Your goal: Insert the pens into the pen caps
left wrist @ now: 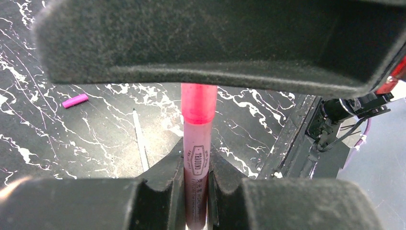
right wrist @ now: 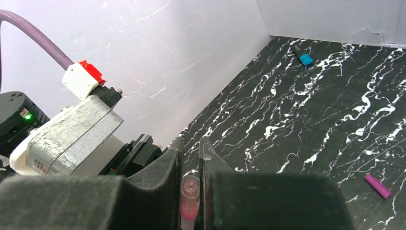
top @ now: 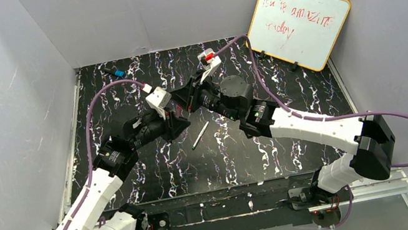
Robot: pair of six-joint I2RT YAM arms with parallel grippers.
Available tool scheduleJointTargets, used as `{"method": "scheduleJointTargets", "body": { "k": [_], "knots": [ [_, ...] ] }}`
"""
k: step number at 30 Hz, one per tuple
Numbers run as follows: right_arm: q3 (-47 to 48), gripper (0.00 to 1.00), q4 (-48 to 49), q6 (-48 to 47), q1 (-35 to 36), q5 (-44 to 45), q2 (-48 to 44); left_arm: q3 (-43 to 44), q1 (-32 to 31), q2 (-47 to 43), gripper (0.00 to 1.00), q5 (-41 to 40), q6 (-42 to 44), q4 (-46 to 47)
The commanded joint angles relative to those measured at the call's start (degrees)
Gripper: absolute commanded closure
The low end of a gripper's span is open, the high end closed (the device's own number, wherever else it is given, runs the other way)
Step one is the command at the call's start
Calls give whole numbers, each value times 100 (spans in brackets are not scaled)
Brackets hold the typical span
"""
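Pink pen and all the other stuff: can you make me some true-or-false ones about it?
1. The left fingers are squeezed shut on the pink pen. True.
2. The white pen is held by the right fingers. False: it lies loose on the table between the two arms. The right fingers pinch what looks like a pink cap.
3. A magenta cap lies on the table with nothing holding it. True.
4. The whiteboard lies flat on the table. False: it stands tilted at the far right corner, leaning back towards the wall.
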Motion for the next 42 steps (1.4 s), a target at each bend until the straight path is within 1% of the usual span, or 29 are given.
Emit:
{"method": "scheduleJointTargets", "body": {
  "k": [1, 10, 21, 42],
  "knots": [
    [-527, 99, -1774, -63, 648, -1058, 472, 575, 119, -375, 100, -670, -267, 2141],
    [-650, 99, -1726, -10, 793, -1039, 532, 498, 119, -548, 100, -757, -386, 2364],
    [-703, 99, -1739, 5, 834, -1130, 628, 553, 119, -529, 100, -759, -512, 2604],
    [-912, 99, -1735, 138, 1016, -1464, 804, 951, 119, -501, 100, -1059, -103, 2405]
  ]
}}
